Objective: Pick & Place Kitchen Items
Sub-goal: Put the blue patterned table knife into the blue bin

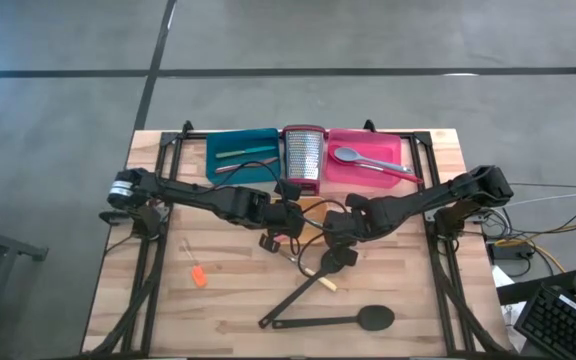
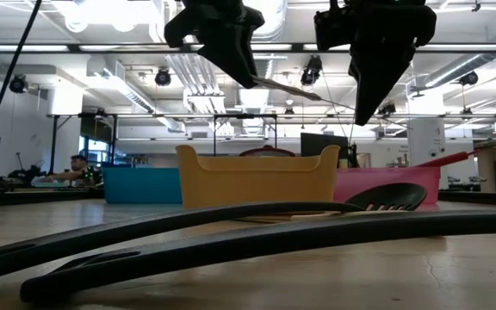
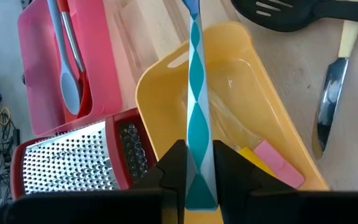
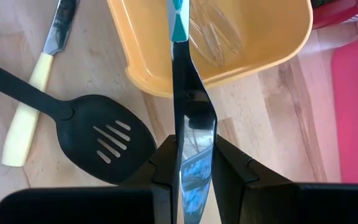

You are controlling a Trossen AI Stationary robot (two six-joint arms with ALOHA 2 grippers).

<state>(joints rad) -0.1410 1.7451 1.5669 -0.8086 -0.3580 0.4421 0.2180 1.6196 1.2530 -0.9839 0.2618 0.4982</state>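
Left end effector (image 3: 197, 171): clamped on the teal-and-white handle end of a knife (image 3: 196, 118), held in the air above the yellow tray (image 3: 278, 127).
Right end effector (image 4: 188, 162): clamped on the shiny blade end of the same knife, so both arms hold one tool between them.
Step in hand: judged a hand-over of the knife from one arm to the other, above the middle of the table (image 1: 228, 290).
Next move: one end effector must let go while the other keeps its grip; which one gives way cannot be told. The knife then needs lowering into a tray.
Still loose on the table: slotted spatula (image 4: 101, 143), cream-handled knife (image 4: 33, 93), long black spoon (image 1: 343, 321), small orange piece (image 1: 199, 276).
Already stowed: grey spoon (image 1: 360, 158) in the pink tray (image 1: 393, 147).
Wrist views only: the two grips, and pink and yellow pieces in the yellow tray.
High view only: the whole layout, with the steel grater (image 1: 304, 158) between the teal tray (image 1: 226, 143) and the pink tray.
Low view only: the knife hangs well clear of the yellow tray's rim.
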